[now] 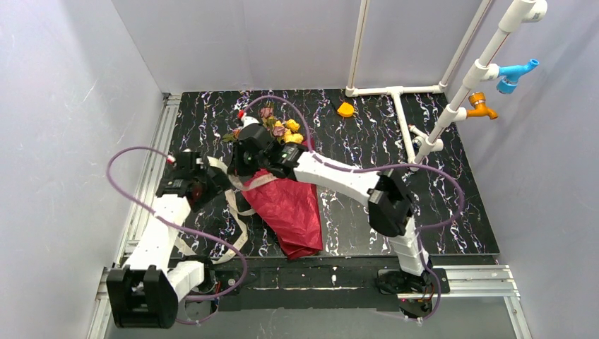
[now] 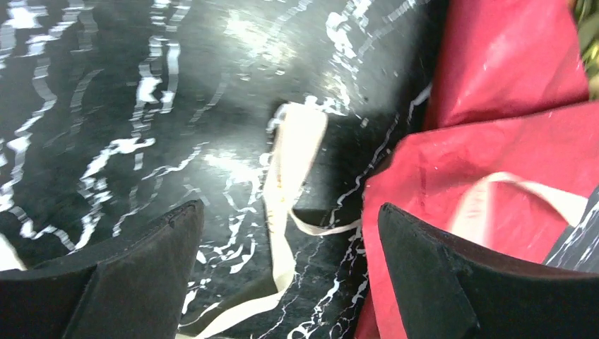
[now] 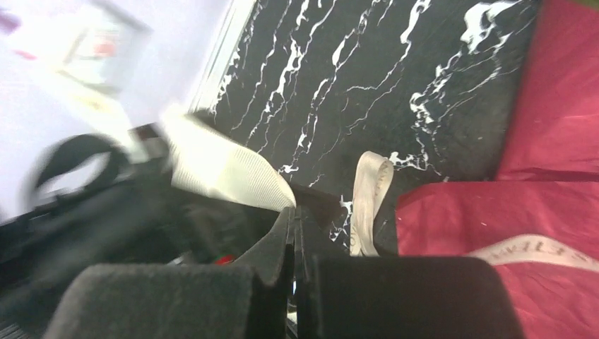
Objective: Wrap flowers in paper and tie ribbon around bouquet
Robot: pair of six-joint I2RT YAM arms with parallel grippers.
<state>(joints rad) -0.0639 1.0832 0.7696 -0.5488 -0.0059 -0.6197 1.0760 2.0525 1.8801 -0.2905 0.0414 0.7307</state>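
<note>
Now the ribbon (image 2: 295,138) lies near-to-far on the counter (image 2: 106,106), straight below the left gripper (image 2: 289,212). That gripper is spread wide and empty, just left of the bouquet (image 1: 293,208). The right gripper (image 3: 293,215), over the bouquet's neck, is clenched on another stretch of ribbon running left.

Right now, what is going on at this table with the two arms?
The flowers lie rolled in the dark red paper. The cream ribbon crosses the paper and trails loose on the table. The right gripper is shut on the ribbon. The left gripper hangs open above another stretch of it, holding nothing. I see no knot, so the tying is not finished.
</note>
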